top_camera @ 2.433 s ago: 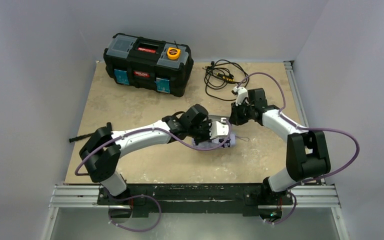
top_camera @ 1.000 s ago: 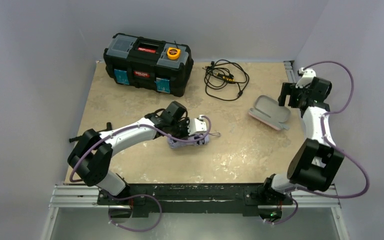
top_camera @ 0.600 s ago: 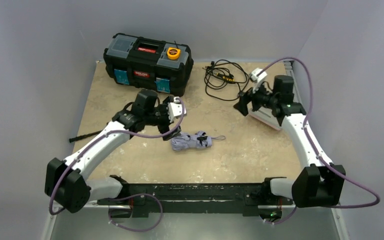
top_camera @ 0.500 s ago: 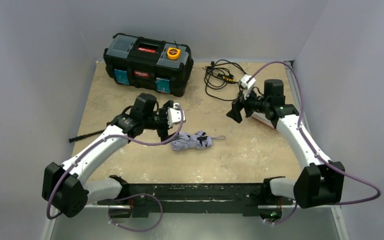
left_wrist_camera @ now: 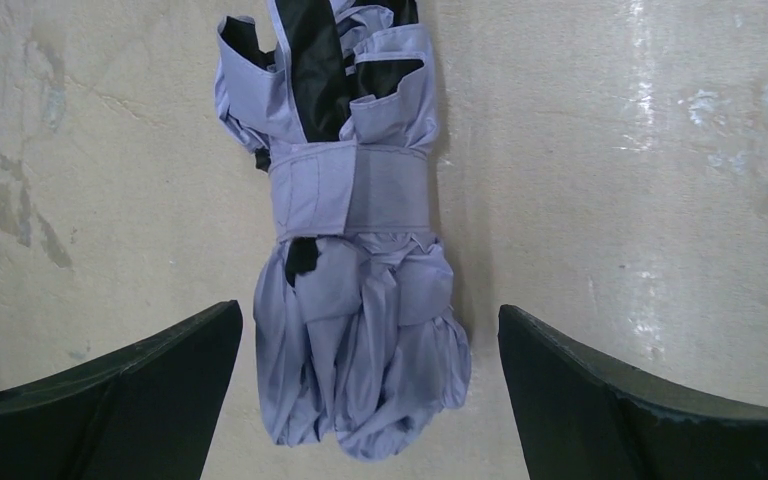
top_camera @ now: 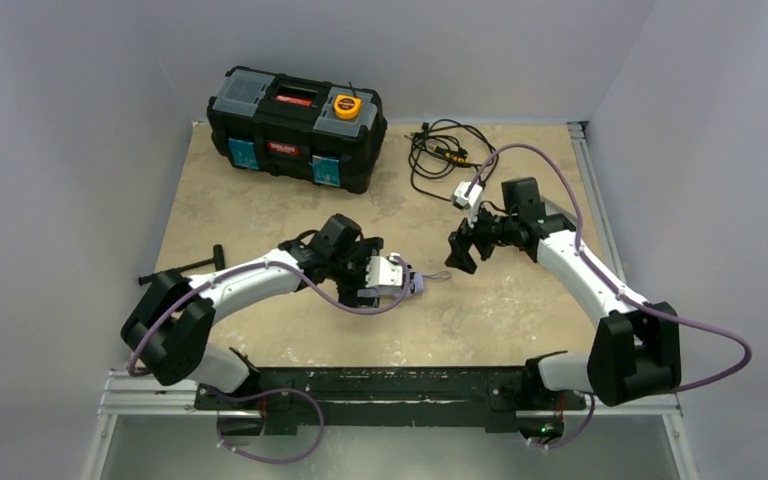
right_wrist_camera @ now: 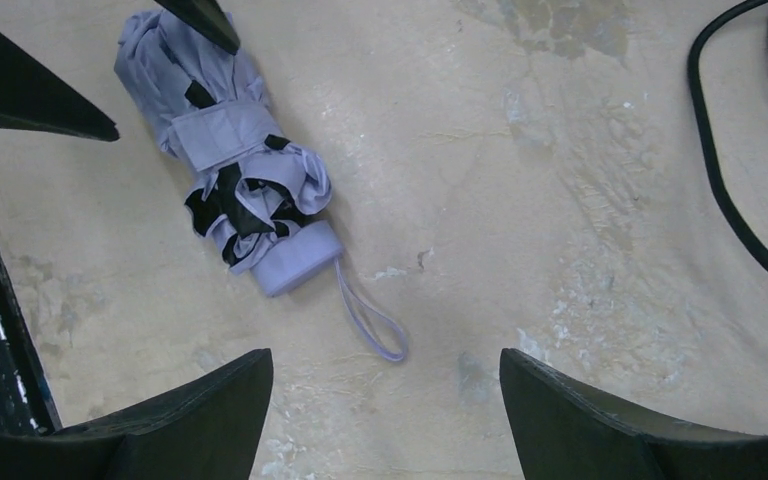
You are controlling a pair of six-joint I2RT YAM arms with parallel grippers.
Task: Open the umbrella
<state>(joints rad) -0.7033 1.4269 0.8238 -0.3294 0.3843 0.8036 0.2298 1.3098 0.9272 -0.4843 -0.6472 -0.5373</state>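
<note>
The umbrella (left_wrist_camera: 355,250) lies folded on the table, a lilac bundle with black lining, held by its wrap strap (left_wrist_camera: 350,190). In the top view only its handle end (top_camera: 415,284) shows past my left gripper (top_camera: 385,280). That left gripper (left_wrist_camera: 370,312) hangs open over the bundle's crumpled end, one finger on each side, apart from the cloth. My right gripper (right_wrist_camera: 385,355) is open above bare table just beyond the handle (right_wrist_camera: 295,260) and its wrist loop (right_wrist_camera: 370,315), holding nothing. In the top view the right gripper (top_camera: 457,250) hovers right of the umbrella.
A black toolbox (top_camera: 298,125) stands at the back left. A coiled black cable (top_camera: 450,150) lies at the back centre, its edge (right_wrist_camera: 730,180) near my right gripper. A thin black T-handled tool (top_camera: 185,268) lies by the left edge.
The left gripper let go of the umbrella, opened wide, lifted away to the back left, then came back down over the bundle. The right arm swung in from the far right toward the handle end.
</note>
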